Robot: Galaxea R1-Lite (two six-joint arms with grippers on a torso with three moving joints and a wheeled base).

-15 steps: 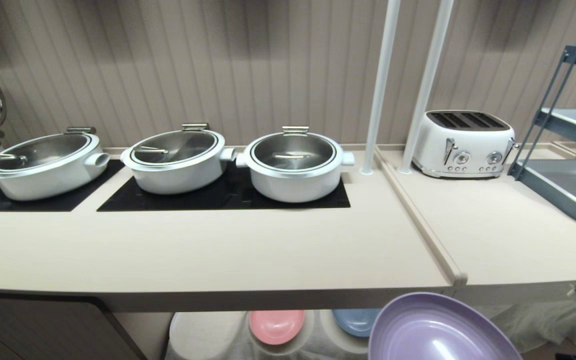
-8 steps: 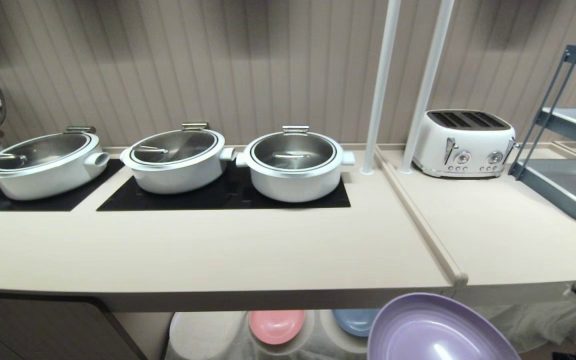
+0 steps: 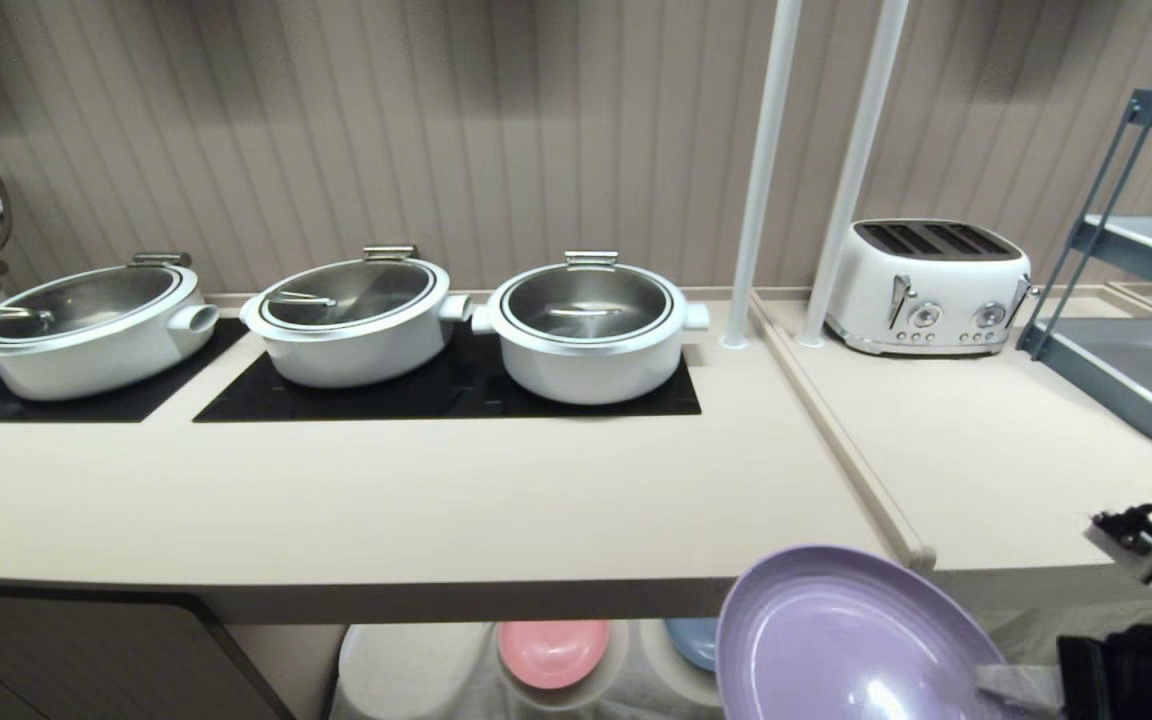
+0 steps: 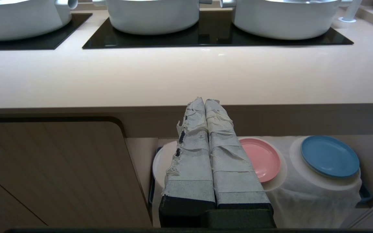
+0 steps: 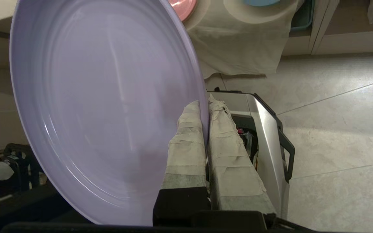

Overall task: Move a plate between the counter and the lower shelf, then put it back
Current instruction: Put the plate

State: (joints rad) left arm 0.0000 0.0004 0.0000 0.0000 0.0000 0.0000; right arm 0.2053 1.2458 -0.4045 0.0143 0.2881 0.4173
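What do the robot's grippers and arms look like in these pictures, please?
Both grippers have two long flat fingers wrapped in creased, off-white tape on black bases. On the left gripper the tape is torn along one edge, baring black beneath. The right gripper has yellower tape. In the head view the right arm is black, with a looping black cable.

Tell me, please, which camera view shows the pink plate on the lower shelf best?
The left wrist view: the pink plate lies there on white cloth, only its left side hidden by the left gripper. The head view shows a strip under the counter; the right wrist view only a sliver.
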